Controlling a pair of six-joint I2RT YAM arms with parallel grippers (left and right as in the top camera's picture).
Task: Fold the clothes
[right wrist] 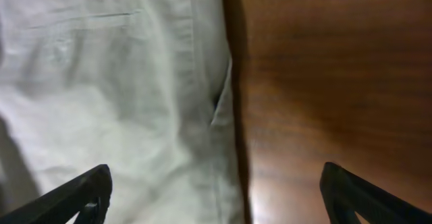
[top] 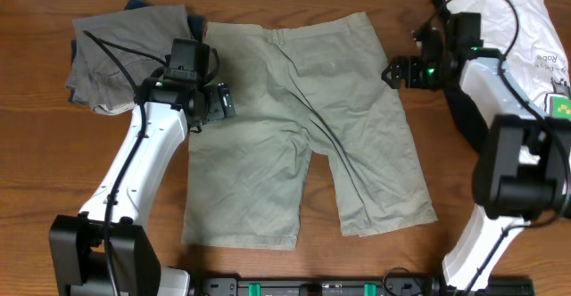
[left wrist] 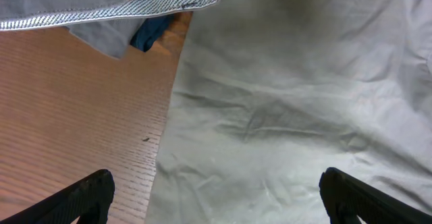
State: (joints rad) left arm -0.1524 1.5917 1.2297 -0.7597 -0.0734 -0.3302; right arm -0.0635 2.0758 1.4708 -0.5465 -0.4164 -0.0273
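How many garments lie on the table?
5: khaki shorts centre; grey piece upper left; navy piece peeking beneath it; white T-shirt upper right; black piece peeking beneath it. More may be hidden.

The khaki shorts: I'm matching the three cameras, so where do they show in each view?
Overhead: shorts spread flat in the middle of the table.
Left wrist: shorts fill the right side.
Right wrist: shorts fill the left half.
Shared landmark: brown wooden table beside the shorts' edge.
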